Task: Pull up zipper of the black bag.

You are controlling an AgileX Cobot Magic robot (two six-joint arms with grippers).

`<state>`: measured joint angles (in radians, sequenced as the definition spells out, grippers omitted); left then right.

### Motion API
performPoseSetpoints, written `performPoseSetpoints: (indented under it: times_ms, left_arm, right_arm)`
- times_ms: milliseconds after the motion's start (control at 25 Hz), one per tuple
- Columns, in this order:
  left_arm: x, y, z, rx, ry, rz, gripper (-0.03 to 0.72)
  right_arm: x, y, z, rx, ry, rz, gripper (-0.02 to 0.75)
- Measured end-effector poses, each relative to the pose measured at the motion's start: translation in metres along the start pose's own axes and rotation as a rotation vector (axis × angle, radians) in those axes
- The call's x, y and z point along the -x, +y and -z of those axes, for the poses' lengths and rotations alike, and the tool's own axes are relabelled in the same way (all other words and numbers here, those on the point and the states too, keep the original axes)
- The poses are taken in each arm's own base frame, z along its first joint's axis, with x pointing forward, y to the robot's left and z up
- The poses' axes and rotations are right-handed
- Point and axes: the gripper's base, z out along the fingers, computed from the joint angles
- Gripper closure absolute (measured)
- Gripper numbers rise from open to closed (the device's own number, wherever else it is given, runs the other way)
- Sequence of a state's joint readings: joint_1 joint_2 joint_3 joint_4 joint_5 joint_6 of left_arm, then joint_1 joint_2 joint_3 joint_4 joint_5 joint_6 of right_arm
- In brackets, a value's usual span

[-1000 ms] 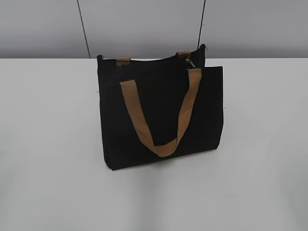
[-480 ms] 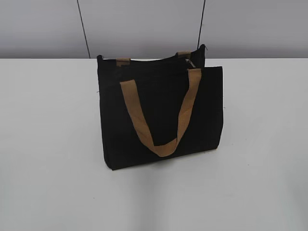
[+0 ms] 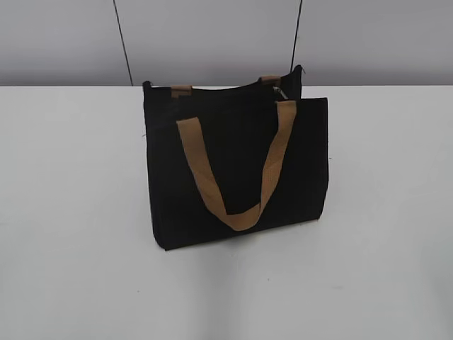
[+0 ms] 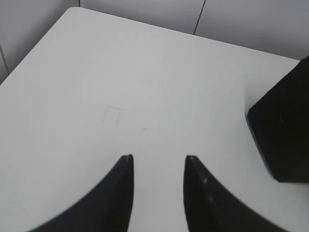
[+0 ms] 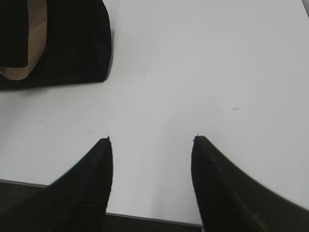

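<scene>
The black bag (image 3: 237, 170) stands upright in the middle of the white table, with a tan strap handle (image 3: 237, 177) hanging down its front. The small silver zipper (image 3: 282, 94) sits at the right end of the bag's top edge. Neither arm shows in the exterior view. My left gripper (image 4: 158, 157) is open and empty above bare table, with a corner of the bag (image 4: 285, 130) to its right. My right gripper (image 5: 152, 138) is open and empty near the table's front edge, with the bag's lower corner (image 5: 63, 43) at the upper left.
The white table (image 3: 78, 212) runs back to a grey wall (image 3: 212, 35) with dark vertical seams. The table's front edge (image 5: 145, 217) lies just under the right gripper. A rounded far table corner (image 4: 72, 9) shows in the left wrist view.
</scene>
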<state>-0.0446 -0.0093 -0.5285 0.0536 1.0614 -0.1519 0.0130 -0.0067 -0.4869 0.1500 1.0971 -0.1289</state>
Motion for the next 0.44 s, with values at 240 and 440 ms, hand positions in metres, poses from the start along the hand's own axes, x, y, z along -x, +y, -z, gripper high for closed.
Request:
performPoseSetpoints:
  times_ms: [240,440]
  left_arm:
    - [0.0,0.0,0.0,0.0,0.0,0.0,0.449]
    - [0.0,0.0,0.0,0.0,0.0,0.0,0.449]
  right_arm:
    - [-0.0002,0.0003,-0.0002,0.003,0.001,-0.002,0.327]
    - [-0.0001,0.0004,-0.0002,0.004,0.0,-0.003,0.327]
